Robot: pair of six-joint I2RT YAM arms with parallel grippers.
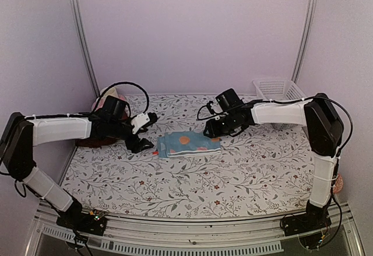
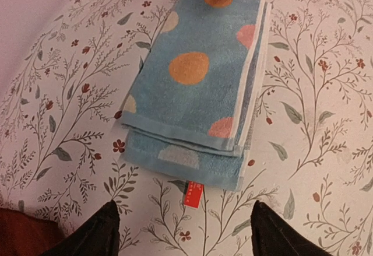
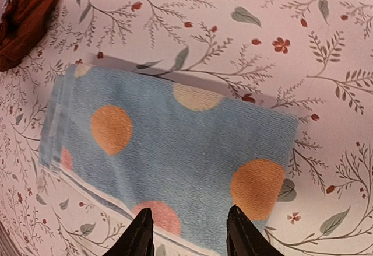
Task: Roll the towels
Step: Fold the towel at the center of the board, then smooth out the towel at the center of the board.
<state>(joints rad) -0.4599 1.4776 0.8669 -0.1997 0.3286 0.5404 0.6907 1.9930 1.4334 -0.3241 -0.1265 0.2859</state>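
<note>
As it lies folded, blue towel [image 1: 187, 144] between left gripper [image 1: 145, 132], right gripper [image 1: 211, 131]

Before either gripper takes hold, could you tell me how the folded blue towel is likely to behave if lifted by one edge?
Probably floppy: the blue towel lies in loose stacked layers, which would likely droop and unfold. It looks thin, so it is likely light. Pushed, its soft layers may bunch up rather than slide flat.
</note>
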